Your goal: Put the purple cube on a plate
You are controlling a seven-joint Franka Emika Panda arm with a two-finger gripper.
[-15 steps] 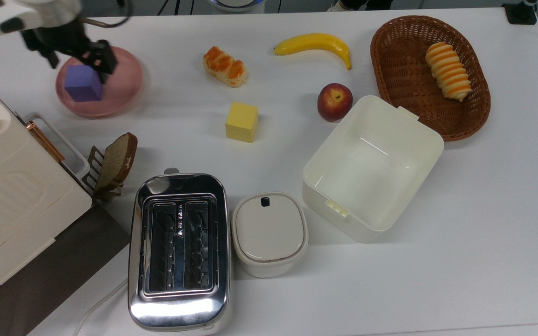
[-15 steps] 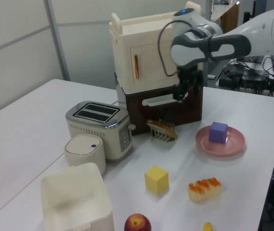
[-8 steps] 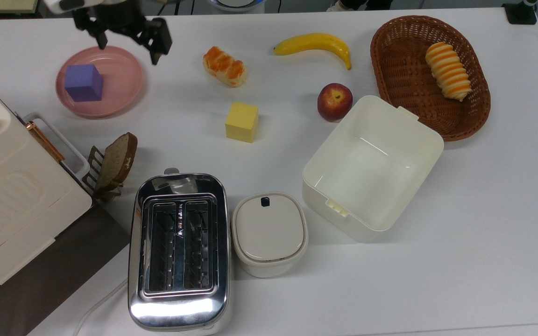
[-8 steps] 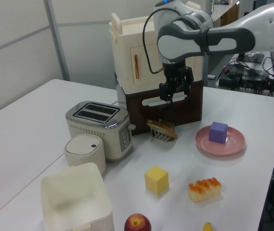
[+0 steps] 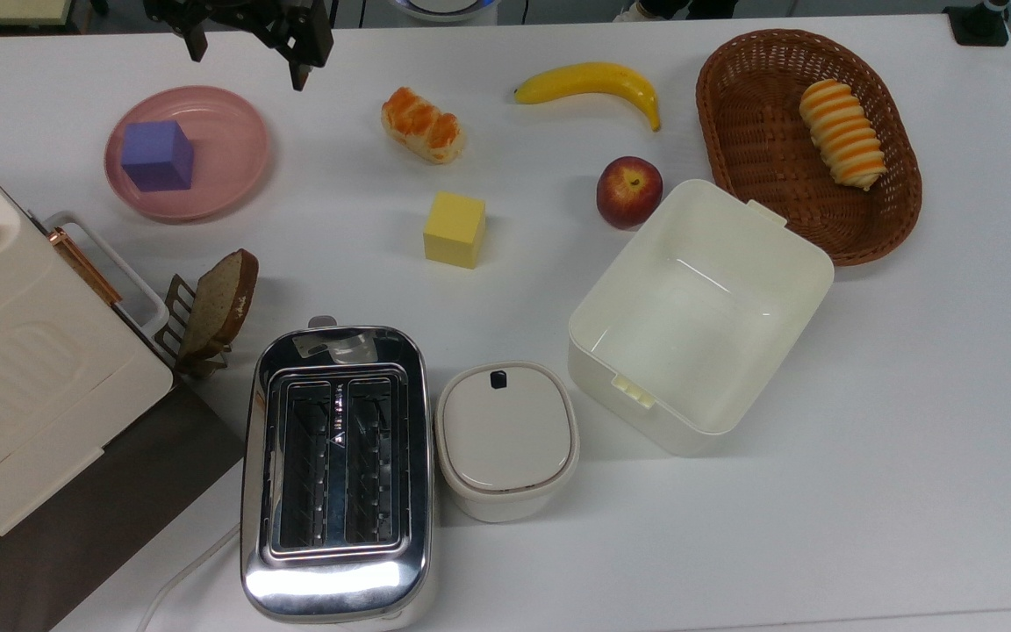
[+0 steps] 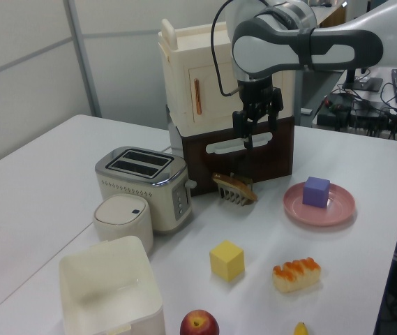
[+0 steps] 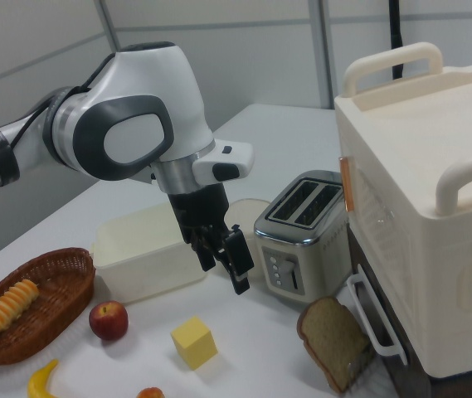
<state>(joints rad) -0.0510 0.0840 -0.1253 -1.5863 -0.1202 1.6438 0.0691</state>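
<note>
While frame-cropped, hand [image 5: 247,54] spread, empty

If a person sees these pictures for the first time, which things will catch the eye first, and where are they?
The eye goes first to the purple cube, which sits on the pink plate near the top view's upper left. Next comes the big white and grey arm, whose open claw hangs empty above the table in the left view, apart from the plate. The shiny toaster at the top view's bottom edge and the brown wicker basket at the top view's upper right also stand out.
</note>
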